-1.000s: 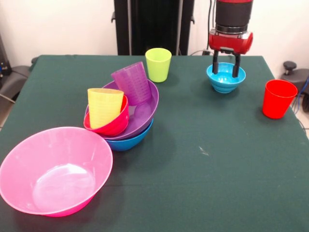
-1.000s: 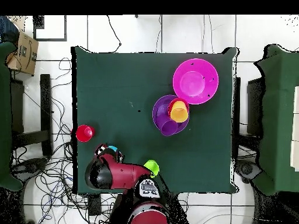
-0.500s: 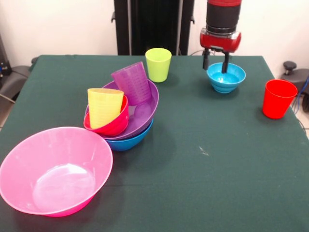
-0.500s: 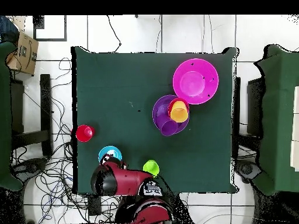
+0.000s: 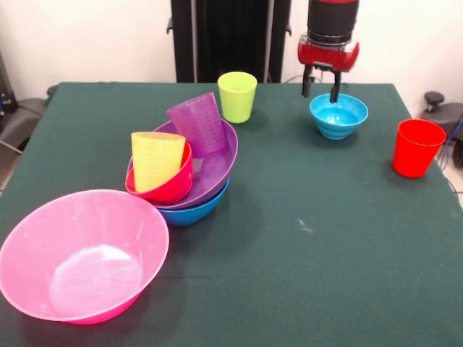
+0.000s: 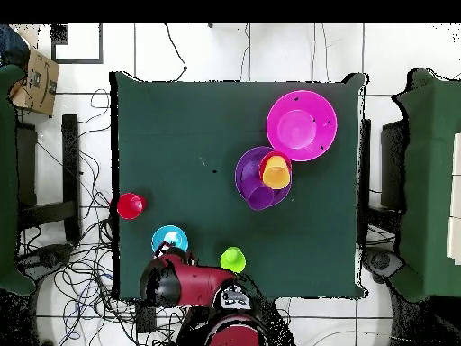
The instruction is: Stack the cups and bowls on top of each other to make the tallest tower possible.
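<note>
Tool [image 5: 320, 88] hangs with fingers spread, empty, just above the far rim of the light blue bowl [image 5: 338, 116], near the desk [image 5: 304, 217] far edge. Red cup [image 5: 417, 147] stands at the right edge. Tower [image 5: 184, 163] sits left of centre; pink bowl [image 5: 81, 254] occupies the near-left corner.

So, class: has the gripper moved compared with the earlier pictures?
Yes. The gripper has shifted across the light blue bowl and now hangs open above its far rim.
</note>
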